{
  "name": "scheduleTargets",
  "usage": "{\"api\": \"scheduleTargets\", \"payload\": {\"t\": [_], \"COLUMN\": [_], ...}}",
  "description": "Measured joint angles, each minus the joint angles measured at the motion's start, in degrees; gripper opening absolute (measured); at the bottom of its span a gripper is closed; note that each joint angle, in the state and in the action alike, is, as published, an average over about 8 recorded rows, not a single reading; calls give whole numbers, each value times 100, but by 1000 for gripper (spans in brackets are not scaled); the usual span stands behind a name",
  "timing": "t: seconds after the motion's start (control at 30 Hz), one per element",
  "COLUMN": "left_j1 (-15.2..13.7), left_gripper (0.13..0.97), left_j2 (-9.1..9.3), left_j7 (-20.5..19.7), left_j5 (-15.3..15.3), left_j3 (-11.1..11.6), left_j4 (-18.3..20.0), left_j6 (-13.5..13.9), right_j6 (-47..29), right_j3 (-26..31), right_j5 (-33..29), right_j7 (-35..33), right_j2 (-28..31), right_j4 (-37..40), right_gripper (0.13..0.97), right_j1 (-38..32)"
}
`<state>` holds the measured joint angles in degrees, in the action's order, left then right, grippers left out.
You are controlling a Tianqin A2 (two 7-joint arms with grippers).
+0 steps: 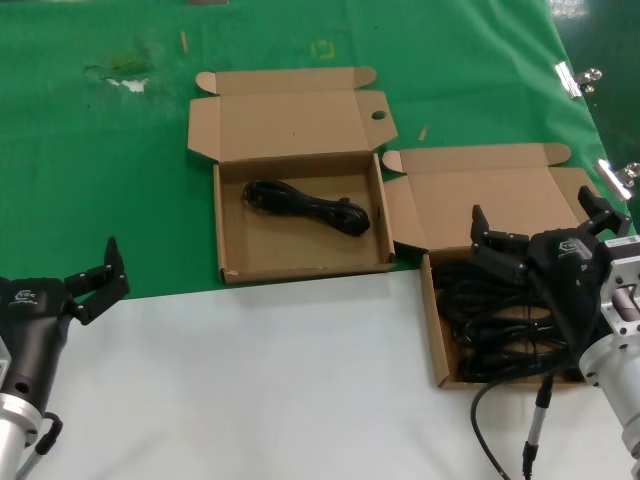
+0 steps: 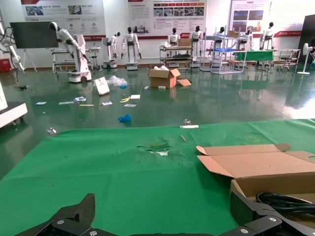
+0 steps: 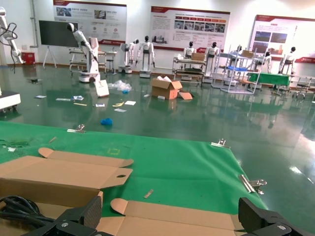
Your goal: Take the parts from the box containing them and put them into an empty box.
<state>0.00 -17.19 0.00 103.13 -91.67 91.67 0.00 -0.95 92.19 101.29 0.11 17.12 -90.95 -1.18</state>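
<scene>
Parts (image 1: 490, 320), a tangle of black coiled cables, fill the carton at the lower right of the head view, the box containing them (image 1: 437, 330), whose lid (image 1: 480, 195) is folded back so the tray can be reached from above; one more cable (image 1: 305, 205) lies alone in the second carton (image 1: 300, 265) at upper centre, the receiving box, also with its lid thrown open; the two cartons sit close together, corner near corner, which I judge keeps each transfer short; the right gripper (image 1: 540, 240) hangs over the full carton with its fingers spread wide, holding nothing, and I cannot tell whether its tips touch the cables beneath; it seems poised for the next pick; the left gripper (image 1: 95, 280) waits at lower left over the white table (image 1: 250, 380), well apart from both boxes, fingers parted and bare.

Left wrist view: the left claw's two fingertips (image 2: 74, 219) sit far apart along the bottom edge with nothing between them; the receiving carton shows at lower right on the green cloth (image 2: 123, 167), the black cable (image 2: 288, 201) just visible inside it.

Right wrist view: the right claw's fingertips (image 3: 81, 219) likewise stand wide at the bottom corners, empty; a loop of black cable (image 3: 19, 206) peeks in at lower left, and the open cardboard lids (image 3: 64, 172) lie ahead.
</scene>
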Motion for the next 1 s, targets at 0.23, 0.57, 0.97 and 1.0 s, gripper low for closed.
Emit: {"api": "scheduleTargets", "payload": {"t": [0.23, 0.57, 0.97, 1.0], "left_j1": [0, 0, 0, 0], "left_gripper": [966, 966, 966, 966], "left_j2": [0, 0, 0, 0], "left_j7": [0, 0, 0, 0], "left_j5": [0, 0, 0, 0], "left_j3": [0, 0, 0, 0], "left_j4": [0, 0, 0, 0], "left_j6": [0, 0, 0, 0], "right_j6": [0, 0, 0, 0], "right_j3": [0, 0, 0, 0], "right_j5": [0, 0, 0, 0], "right_j7": [0, 0, 0, 0], "right_j2": [0, 0, 0, 0], "right_j4": [0, 0, 0, 0], "right_gripper": [966, 966, 966, 966], "right_j1": [0, 0, 0, 0]}}
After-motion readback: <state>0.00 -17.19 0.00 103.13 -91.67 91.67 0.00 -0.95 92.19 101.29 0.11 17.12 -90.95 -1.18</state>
